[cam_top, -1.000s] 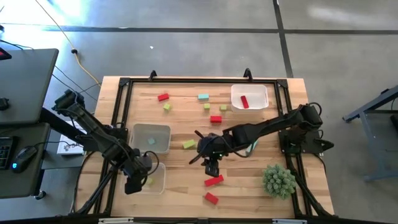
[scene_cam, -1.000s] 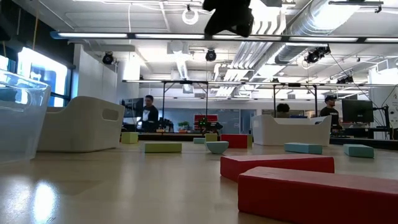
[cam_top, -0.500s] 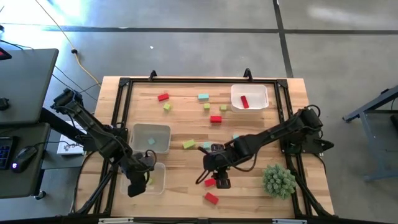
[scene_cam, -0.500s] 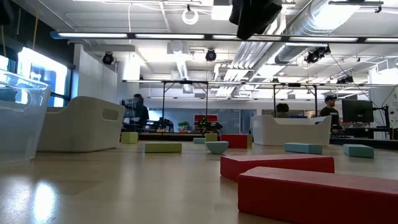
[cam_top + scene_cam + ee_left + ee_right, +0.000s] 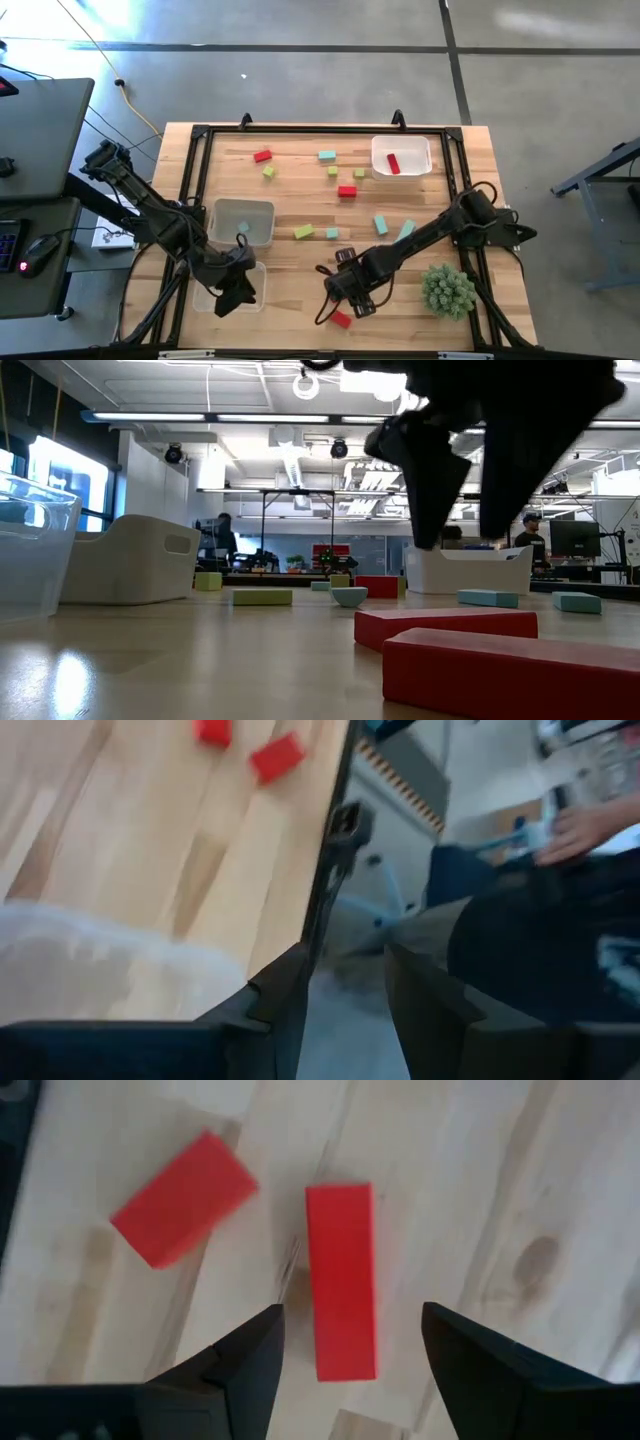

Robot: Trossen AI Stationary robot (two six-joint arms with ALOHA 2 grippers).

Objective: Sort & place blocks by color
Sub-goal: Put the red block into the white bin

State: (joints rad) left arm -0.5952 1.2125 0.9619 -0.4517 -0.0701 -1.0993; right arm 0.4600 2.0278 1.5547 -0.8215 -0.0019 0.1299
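Right gripper (image 5: 345,1350), fingers spread, hovers over a long red block (image 5: 341,1280) at the table's (image 5: 290,300) near edge; a shorter red block (image 5: 182,1198) lies just beside it. Left gripper (image 5: 236,290) hangs over the near-left clear tray (image 5: 205,298); whether it pinches anything cannot be told.

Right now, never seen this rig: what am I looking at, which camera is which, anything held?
Two dark robot arms at a wooden table, sorting small coloured wooden blocks into clear plastic trays. One picture looks straight down, one sits at table height, and two ride on the wrists. The right gripper hangs open over a long red wooden bar, with a shorter red block beside it; nothing is gripped. The left gripper is at the near clear tray, and no block shows between its fingers. A spiky green plant ball sits nearby.
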